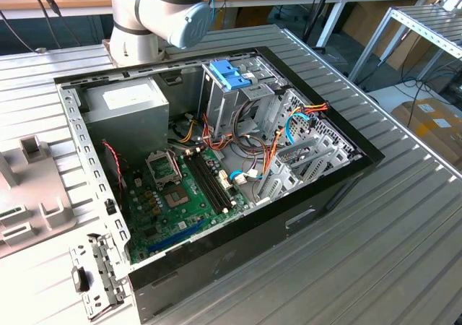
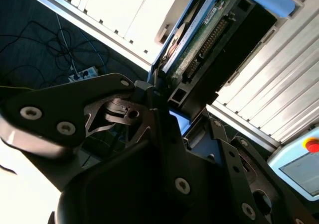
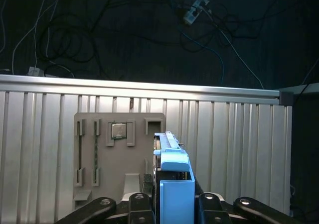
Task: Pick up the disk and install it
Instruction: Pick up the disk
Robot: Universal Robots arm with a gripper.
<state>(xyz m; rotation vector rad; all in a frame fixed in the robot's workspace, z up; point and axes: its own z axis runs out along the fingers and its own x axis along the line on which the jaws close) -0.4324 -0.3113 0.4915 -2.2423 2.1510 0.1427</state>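
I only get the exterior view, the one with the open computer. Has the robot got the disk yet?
Observer: Yes. In the first wrist view the disk sits in the gripper, jaws shut on it.
Operator: Where is it holding it?
Observer: Out by the beige fixture on the ribbed table, not inside the computer.
Operator: Which side of it can you see?
Observer: In the second wrist view, its green circuit board faces the camera.
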